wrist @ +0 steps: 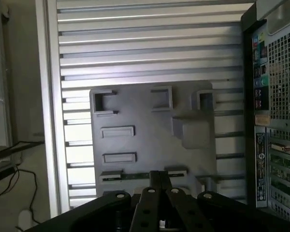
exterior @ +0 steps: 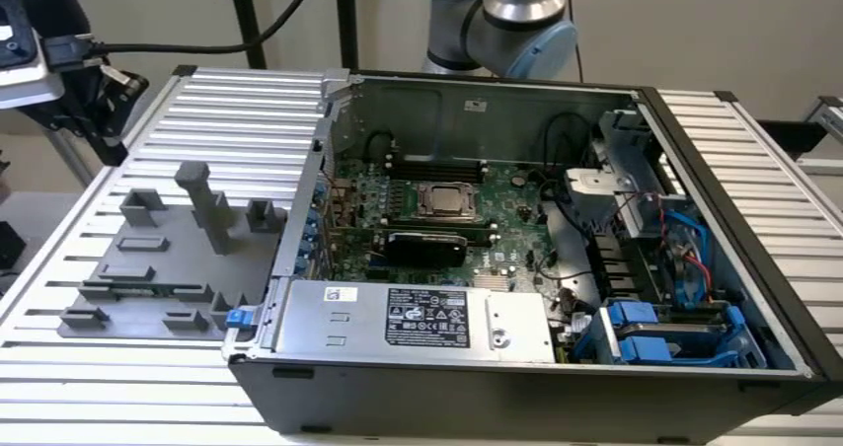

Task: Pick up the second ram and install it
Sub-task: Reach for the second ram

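Holds the hand clenched, both fingertips pressed side by side, above a grey holder tray on the ribbed aluminium table. Points the wrist straight down at tray, table slats and the perforated rear panel of the computer case. Lines the fingertips up, as seen from the wrist, over the middle of the second ram, a thin green stick lying lengthwise in a row of low grey clips on the tray. Hangs well clear of the stick, not touching it. Leaves the stick outside the case, not yet installed.

From the exterior view, raises a silver and pale blue arm joint at top centre of the frame, behind the open case. Places the tray at lower left of the frame, just beside the case, with the second ram low in its clips toward the near side and an upright grey post farther back. Bares the motherboard at the frame's centre, long black slots behind the processor socket, a silver power supply along the near wall, blue drive caddies at lower right.
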`<action>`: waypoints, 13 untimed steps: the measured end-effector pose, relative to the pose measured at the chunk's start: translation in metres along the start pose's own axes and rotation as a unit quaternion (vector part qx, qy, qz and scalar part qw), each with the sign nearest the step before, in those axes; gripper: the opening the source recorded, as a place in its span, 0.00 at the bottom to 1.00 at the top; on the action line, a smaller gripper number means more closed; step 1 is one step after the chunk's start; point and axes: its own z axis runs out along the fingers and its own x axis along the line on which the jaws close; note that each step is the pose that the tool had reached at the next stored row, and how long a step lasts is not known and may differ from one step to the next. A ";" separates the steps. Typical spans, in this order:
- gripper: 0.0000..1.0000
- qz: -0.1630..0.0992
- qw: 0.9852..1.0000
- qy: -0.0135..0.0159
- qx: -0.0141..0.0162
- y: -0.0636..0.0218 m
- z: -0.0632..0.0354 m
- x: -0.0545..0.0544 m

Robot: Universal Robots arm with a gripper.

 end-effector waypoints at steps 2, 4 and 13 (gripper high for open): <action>0.00 0.000 1.000 0.001 0.000 -0.0040 0.0013 0.002; 0.00 0.000 1.000 0.002 0.000 -0.0079 0.0025 0.003; 0.00 0.000 1.000 0.008 0.001 -0.0245 0.0084 0.009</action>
